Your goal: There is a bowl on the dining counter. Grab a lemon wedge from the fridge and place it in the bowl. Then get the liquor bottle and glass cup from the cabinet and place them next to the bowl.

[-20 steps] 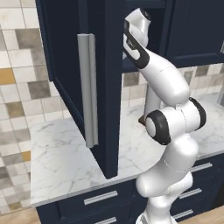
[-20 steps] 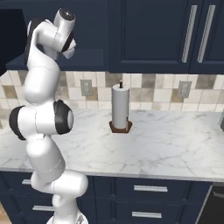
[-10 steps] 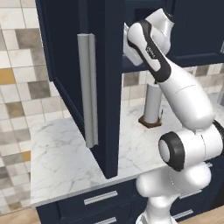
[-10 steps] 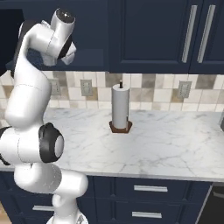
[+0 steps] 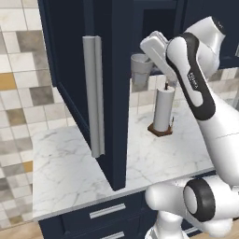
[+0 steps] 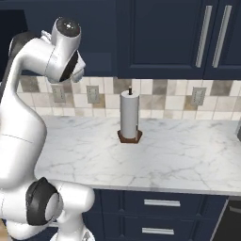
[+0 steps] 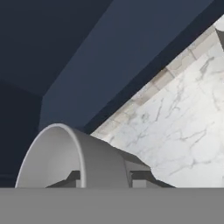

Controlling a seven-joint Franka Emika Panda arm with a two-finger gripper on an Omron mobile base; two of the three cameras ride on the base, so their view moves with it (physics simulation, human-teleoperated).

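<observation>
The glass cup (image 5: 140, 69), a pale grey tumbler, hangs in front of the open navy cabinet (image 5: 161, 18), just right of its swung-out door (image 5: 114, 93). My gripper (image 5: 145, 59) is shut on the cup's wall from the right and slightly above. In the hand view the glass cup (image 7: 65, 157) lies on its side across the lower left, and one of the gripper's (image 7: 105, 178) fingertips (image 7: 139, 176) presses its outside. The liquor bottle, bowl, lemon wedge, fridge and dining counter are out of view.
The door's long grey bar handle (image 5: 95, 95) stands close to the left of the cup. A white paper-towel roll (image 5: 163, 112) (image 6: 129, 115) stands on the marble wall counter (image 5: 70, 168) (image 6: 188, 155) below the hand. Navy drawers (image 6: 160, 203) run under the counter.
The hand has come out of the cabinet opening with the cup, moving right and slightly down. The elbow has swung lower and to the right.
</observation>
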